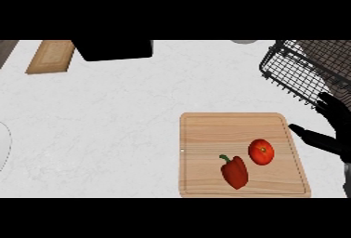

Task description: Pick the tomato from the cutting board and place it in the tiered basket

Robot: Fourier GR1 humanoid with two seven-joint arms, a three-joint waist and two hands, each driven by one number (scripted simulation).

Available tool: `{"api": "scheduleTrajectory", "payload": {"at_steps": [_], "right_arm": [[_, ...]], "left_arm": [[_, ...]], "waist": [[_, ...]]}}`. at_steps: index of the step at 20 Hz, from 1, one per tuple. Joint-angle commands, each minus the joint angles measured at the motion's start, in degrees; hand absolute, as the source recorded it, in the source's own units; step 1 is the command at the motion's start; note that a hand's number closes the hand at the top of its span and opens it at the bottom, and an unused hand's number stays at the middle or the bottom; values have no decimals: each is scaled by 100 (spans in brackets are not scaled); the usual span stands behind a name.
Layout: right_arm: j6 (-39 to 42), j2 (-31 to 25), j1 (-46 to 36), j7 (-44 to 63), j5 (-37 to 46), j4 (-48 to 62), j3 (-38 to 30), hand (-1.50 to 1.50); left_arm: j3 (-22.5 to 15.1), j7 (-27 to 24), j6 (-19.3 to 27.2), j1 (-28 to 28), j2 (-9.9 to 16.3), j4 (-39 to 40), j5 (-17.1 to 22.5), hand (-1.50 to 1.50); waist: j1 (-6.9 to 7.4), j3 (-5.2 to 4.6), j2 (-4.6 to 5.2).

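While the rectangular light wooden cutting board [241, 155] is lying at the near edge of the white marbled counter [109, 125], a round red tomato [261, 151] is sitting on the board's right half, untouched. A dark red bell pepper with a green stem [234, 171] is lying just beside the tomato, nearer the board's front edge. The black right hand [334, 132] is hovering off the board's right edge, fingers spread and relaxed, grasping nothing. Farther back, a black wire tiered basket [302, 72] is standing at the counter's far right corner. A black box-shaped object [114, 49] is sitting at the far edge, and a small tan wooden board [50, 56] is lying towards the far left corner.
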Motion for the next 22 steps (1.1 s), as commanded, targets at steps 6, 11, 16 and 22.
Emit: {"api": "scheduleTrajectory", "payload": {"at_steps": [6, 11, 16, 22], "right_arm": [[1128, -1351, 200, 719, 761, -248, 840, -150], [1621, -1837, 49, 1239, 906, -497, 1101, -150], [1749, -1921, -90, 1833, 890, -667, 1234, -150], [2064, -1954, -147, 2589, 804, -786, 1527, -150]], "left_arm": [[1152, -732, 760, -1401, -92, -622, -574, 0], [1051, -704, 798, -1580, -151, -570, -652, 0], [995, -655, 876, -1740, -199, -638, -705, 0], [1033, -687, 940, -1796, -114, -530, -715, 0]], "waist": [[188, -63, 13], [240, -70, 45], [248, -51, 77], [358, -46, 106]]}}
